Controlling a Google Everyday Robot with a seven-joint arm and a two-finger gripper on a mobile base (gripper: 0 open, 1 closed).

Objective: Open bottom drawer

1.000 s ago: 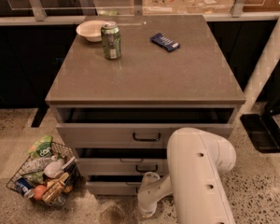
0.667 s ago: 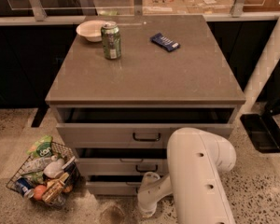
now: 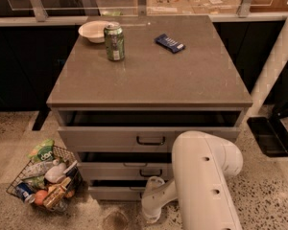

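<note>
The bottom drawer (image 3: 114, 192) is the lowest grey front of the cabinet, just above the floor, with a dark gap above it. Its handle is hidden behind my arm. My gripper (image 3: 152, 201) is at the end of the white arm (image 3: 205, 176), low down in front of the middle of the bottom drawer front, near the floor. The middle drawer (image 3: 120, 170) and the top drawer (image 3: 110, 139) above it both show dark bar handles.
On the cabinet top (image 3: 149, 75) stand a green can (image 3: 114, 42), a white bowl (image 3: 95, 30) and a blue packet (image 3: 170, 43). A wire basket (image 3: 45, 178) full of groceries sits on the floor at the left. A dark base (image 3: 269, 135) lies at the right.
</note>
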